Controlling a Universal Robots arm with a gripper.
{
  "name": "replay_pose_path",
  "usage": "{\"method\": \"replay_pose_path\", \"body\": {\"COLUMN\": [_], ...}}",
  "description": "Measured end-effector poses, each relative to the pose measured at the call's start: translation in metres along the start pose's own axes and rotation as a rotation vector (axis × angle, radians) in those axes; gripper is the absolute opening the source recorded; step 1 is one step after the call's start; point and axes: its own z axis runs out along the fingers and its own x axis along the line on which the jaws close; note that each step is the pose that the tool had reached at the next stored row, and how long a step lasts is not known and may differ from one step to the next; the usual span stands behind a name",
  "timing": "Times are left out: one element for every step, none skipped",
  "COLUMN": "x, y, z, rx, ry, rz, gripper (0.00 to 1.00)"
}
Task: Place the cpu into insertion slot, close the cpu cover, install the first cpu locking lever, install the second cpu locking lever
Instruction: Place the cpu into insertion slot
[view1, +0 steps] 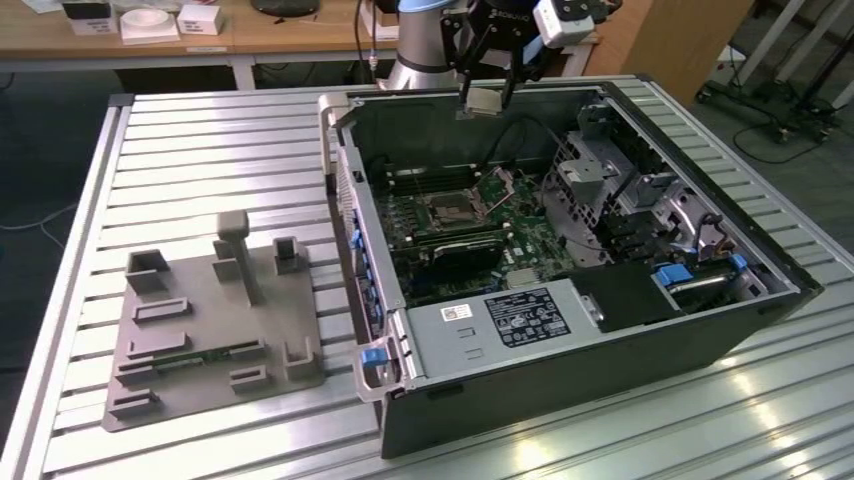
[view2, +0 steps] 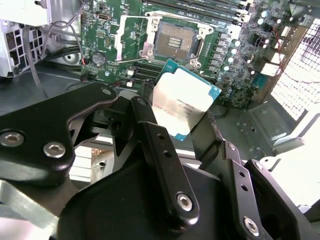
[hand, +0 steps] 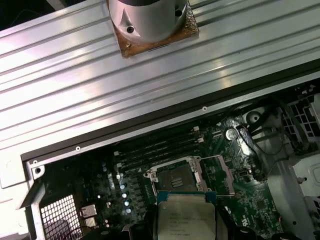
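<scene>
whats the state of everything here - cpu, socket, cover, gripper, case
the cpu: held in the air, not seated
the insertion slot: empty and uncovered
the cpu cover: swung open, off the slot
gripper: jaws shut on the cpu, up over the open case
computer case: lying on its side, open side up, board exposed
</scene>
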Motion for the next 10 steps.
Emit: {"method": "replay_pose_path", "body": {"x": [0.0, 0.0, 0.0, 0.0, 0.0, 0.0, 0.0, 0.0, 0.0, 0.0], "y": [0.0, 0.0, 0.0, 0.0, 0.0, -0.0001, 0.0, -0.0001, -0.0001, -0.0001], "z": [0.0, 0.0001, 0.0001, 0.0002, 0.0003, 0.0004, 0.0004, 0.0005, 0.0005, 0.0006], "rx": [-0.0001, -0.0003, -0.0002, -0.0003, -0.0006, -0.0008, -0.0009, -0.001, -0.0011, -0.0013], "ry": [-0.0006, -0.0012, -0.0019, -0.0025, -0.0032, -0.0038, -0.0044, -0.005, -0.0056, -0.0061], "rz": [0.007, 0.014, 0.021, 0.028, 0.036, 0.043, 0.049, 0.056, 0.062, 0.068], "gripper": [0.54, 0.54, 0.54, 0.54, 0.54, 0.54, 0.54, 0.54, 0.54, 0.54]}}
